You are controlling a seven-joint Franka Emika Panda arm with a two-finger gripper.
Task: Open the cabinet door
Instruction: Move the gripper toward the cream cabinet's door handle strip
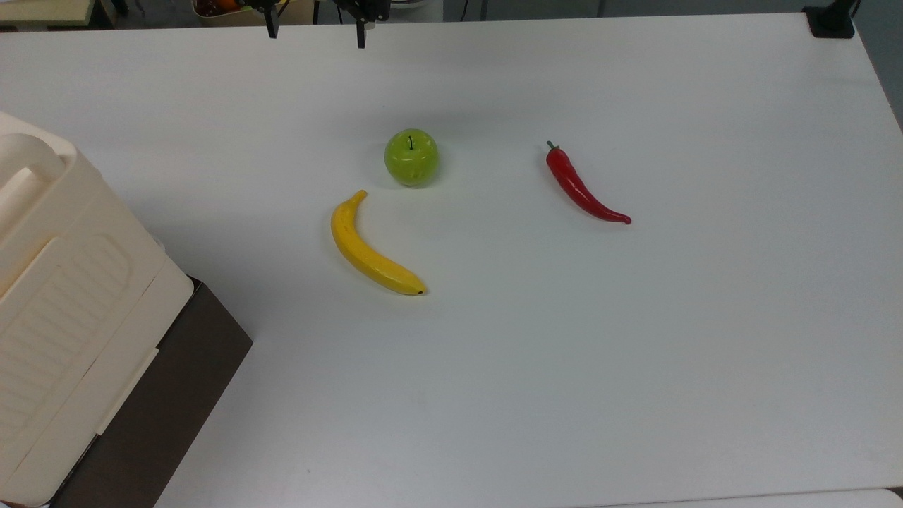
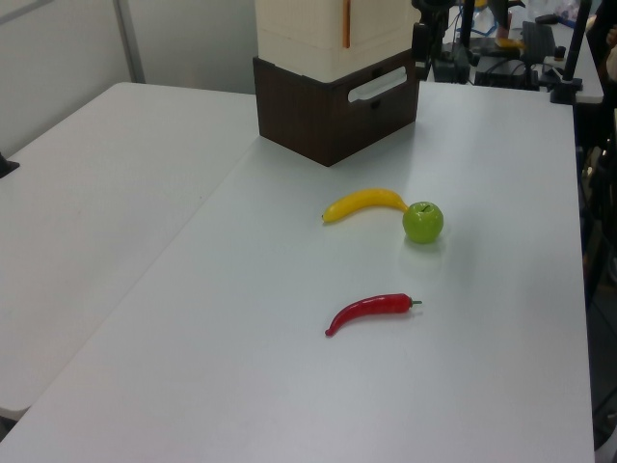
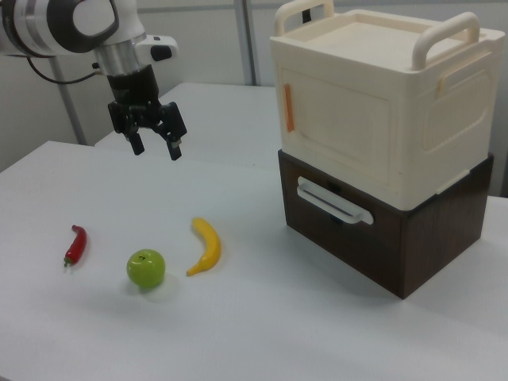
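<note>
We see the pincer [image 3: 155, 148] hanging above the desk [image 1: 635, 353] with its two fingers spread apart and nothing between them. The cabinet [image 3: 373, 103] stands well off to the pincer's side, toward the right view's right, stacked on a dark brown drawer box [image 3: 381, 238] that lifts it clear of the desk; we judge this puts the door at a height the arm can reach from the side. The cabinet door [image 3: 337, 131] is the front panel facing the pincer's side of the desk, shut flush, with a small orange tab [image 3: 289, 108] on its near edge, probably the part to pull. Below the pincer and a little nearer the camera in the right view lie a banana [image 3: 206, 246], a green apple [image 3: 146, 268] and a red chilli [image 3: 75, 244], all apart from each other and from the cabinet; they look like bystanders, left well clear of the door's swing. The task has not begun, as we judge it. In the top view the pincer's fingertips alone poke in at the upper edge and the cabinet is cut off at the top view's left. In the left view the cabinet's upper part is cropped. We cannot make out which side the door's hinge is on.
</note>
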